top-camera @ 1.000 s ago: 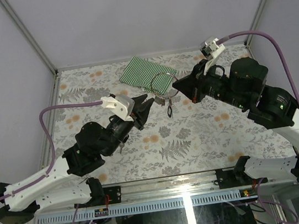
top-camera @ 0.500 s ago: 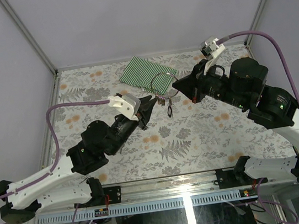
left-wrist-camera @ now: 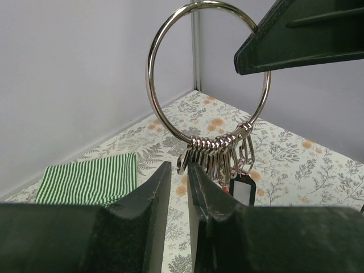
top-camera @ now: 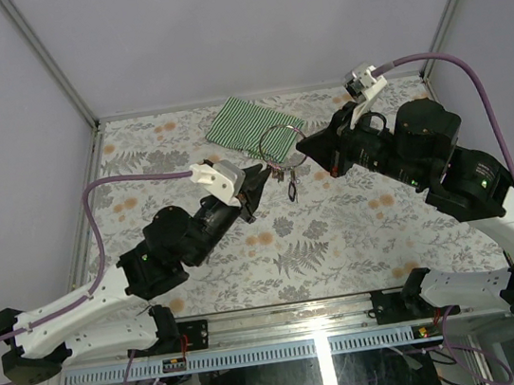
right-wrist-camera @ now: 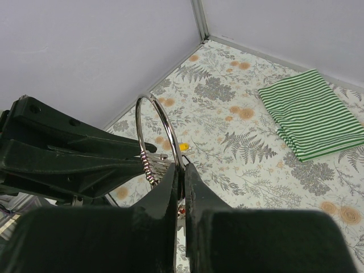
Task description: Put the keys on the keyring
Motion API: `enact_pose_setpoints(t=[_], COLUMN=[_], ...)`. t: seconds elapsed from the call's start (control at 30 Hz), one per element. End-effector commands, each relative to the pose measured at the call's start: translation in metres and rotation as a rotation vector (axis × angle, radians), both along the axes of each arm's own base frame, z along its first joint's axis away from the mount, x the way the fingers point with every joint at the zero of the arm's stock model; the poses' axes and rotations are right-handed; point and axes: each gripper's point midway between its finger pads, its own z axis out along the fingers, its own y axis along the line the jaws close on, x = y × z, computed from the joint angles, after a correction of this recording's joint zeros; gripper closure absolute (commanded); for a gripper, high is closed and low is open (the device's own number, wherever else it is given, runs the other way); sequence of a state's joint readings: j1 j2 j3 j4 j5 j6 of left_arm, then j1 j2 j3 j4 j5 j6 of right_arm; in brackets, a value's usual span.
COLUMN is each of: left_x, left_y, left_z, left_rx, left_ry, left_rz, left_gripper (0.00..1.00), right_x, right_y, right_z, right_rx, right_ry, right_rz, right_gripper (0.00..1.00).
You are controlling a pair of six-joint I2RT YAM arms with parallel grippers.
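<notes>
A large silver keyring [left-wrist-camera: 149, 74] stands upright in the air above the table. Small silver rings [left-wrist-camera: 219, 149] bunch at its bottom. A black tag [left-wrist-camera: 242, 190] hangs below them.

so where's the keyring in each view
top external: the keyring is at the centre, just below the striped cloth.
left wrist: upper middle, a big ring with small rings bunched at its bottom.
right wrist: left of centre, gripped by the right claw.
shared landmark: the striped cloth.
</notes>
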State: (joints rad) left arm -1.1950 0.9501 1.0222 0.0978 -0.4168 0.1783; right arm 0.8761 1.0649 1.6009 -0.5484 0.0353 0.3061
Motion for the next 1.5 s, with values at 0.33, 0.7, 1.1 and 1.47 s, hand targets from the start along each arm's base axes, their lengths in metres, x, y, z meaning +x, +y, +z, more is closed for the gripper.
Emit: enact_pose_setpoints(t=[0.33,0.7,1.1,1.47], left_x=[0.002,0.003,0.004,0.012], left_y=[0.005,0.003,0.006,0.015], left_z=[0.026,0.03,0.03,0.021], left_rx=[-0.061,-0.055,-0.029,0.112], left_ry=[-0.049,-0.065,-0.064,-0.068], left_rz=[0.029,0.029,0.037,0.1], left_gripper=[0.81,0.9,1.0,0.99], right_x=[-0.002,-0.002,0.0,0.006], right_y=[0.001,0.002,0.001,-0.004], right_z=[0.026,0.025,0.024,0.015], right_rx=[0.075,0.076,0.066,0.028], right_ry=[-0.062,-0.061,-0.062,-0.059], right_rz=[0.015,0.02,0.006,-0.031], right_gripper=[1.0,1.0,1.0,1.0])
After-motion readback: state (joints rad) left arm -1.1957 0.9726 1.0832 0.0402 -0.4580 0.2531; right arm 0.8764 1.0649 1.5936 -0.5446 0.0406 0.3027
